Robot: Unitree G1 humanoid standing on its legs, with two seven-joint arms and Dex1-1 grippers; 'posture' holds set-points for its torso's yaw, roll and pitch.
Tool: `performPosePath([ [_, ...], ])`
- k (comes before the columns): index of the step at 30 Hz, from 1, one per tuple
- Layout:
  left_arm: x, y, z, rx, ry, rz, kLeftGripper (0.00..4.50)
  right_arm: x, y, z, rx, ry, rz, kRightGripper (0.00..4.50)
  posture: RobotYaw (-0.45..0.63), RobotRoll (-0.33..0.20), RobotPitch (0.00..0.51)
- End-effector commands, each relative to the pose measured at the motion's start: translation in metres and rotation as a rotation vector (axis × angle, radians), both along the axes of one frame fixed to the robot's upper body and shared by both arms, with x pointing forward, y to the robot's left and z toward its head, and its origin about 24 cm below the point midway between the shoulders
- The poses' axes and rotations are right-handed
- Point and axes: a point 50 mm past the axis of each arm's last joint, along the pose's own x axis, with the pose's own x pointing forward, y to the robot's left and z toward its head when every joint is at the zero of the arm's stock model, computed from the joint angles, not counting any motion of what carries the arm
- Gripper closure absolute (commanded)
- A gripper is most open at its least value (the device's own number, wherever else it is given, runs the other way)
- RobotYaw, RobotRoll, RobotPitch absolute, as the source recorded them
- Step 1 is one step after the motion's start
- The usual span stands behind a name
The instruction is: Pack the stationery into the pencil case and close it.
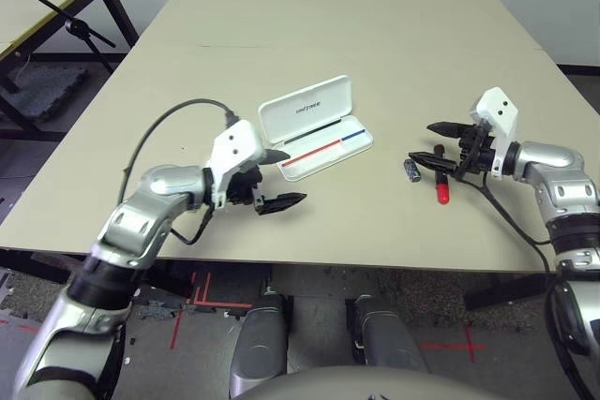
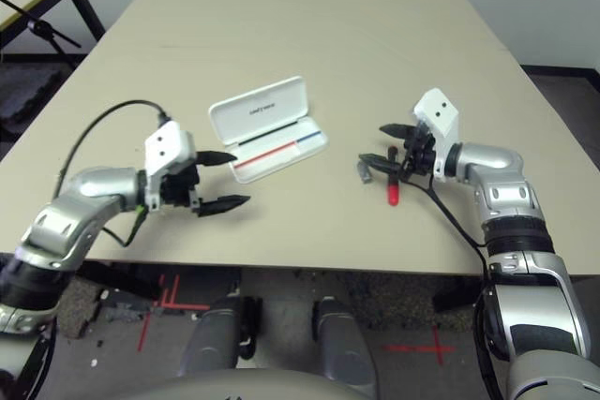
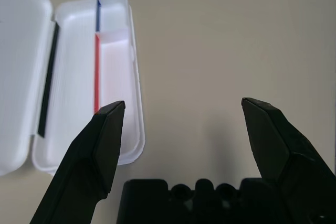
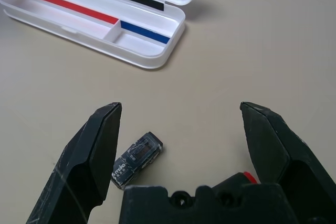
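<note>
Right gripper (image 1: 441, 144) is the one in position here, jaws spread wide and empty, pointing in toward the middle of the table with a slight downward tilt. The red marker (image 1: 442, 192) lies right under it, long axis running back toward the robot's edge of the table, so roughly across the line the fingers point along. The small dark grey block (image 4: 137, 159) sits on the table just ahead of the fingertips, close inside one finger in the wrist view.

Beyond both, further along the gripper's line, the white pencil case (image 1: 328, 147) lies open, lid (image 1: 305, 106) folded back, tray showing its red-and-blue strip.

Left gripper (image 1: 278, 179) hangs equally wide and empty just beside the case's near end, well apart from the stationery. My read: the right arm is clearly nearer for the pick, and needs to drop onto the marker.
</note>
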Motion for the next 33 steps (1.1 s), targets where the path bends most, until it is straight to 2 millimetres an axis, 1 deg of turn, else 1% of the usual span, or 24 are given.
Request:
performPosePath([
  [1, 0.006, -0.004, -0.011, 0.078, 0.032, -0.006, 0.03, 0.0, 0.001, -0.001, -0.008, -0.005, -0.001, 0.0, 0.06, 0.0, 0.095],
  [4, 0.013, -0.007, -0.017, 0.126, 0.062, -0.009, 0.03, -0.001, 0.001, -0.003, -0.011, -0.01, -0.007, 0.0, 0.05, 0.0, 0.093],
  [8, 0.022, -0.012, -0.019, 0.141, 0.067, 0.005, 0.03, -0.001, 0.001, -0.003, -0.012, -0.014, -0.01, 0.0, 0.05, 0.0, 0.093],
  [17, 0.028, -0.016, -0.025, 0.195, 0.11, -0.002, 0.03, -0.001, 0.003, -0.006, -0.015, -0.018, -0.016, 0.0, 0.04, 0.0, 0.091],
  [23, 0.026, -0.015, -0.027, 0.231, 0.166, -0.013, 0.03, 0.0, 0.004, -0.006, -0.016, -0.024, -0.015, 0.0, 0.04, 0.0, 0.095],
  [25, 0.028, -0.016, -0.026, 0.23, 0.17, -0.002, 0.39, 0.0, 0.005, -0.008, -0.018, -0.024, -0.014, 0.0, 0.04, 0.0, 0.096],
  [26, 0.029, -0.015, -0.026, 0.233, 0.172, 0.005, 0.65, 0.0, 0.005, -0.008, -0.02, -0.024, -0.012, 0.0, 0.04, 0.0, 0.096],
  [29, 0.031, -0.014, -0.025, 0.238, 0.176, 0.017, 1.71, -0.001, 0.007, -0.009, -0.022, -0.024, -0.008, 0.0, 0.04, 0.0, 0.097],
  [33, 0.033, -0.014, -0.022, 0.235, 0.186, 0.031, 3.32, -0.001, 0.008, -0.01, -0.023, -0.024, -0.006, 0.0, 0.03, 0.0, 0.096],
])
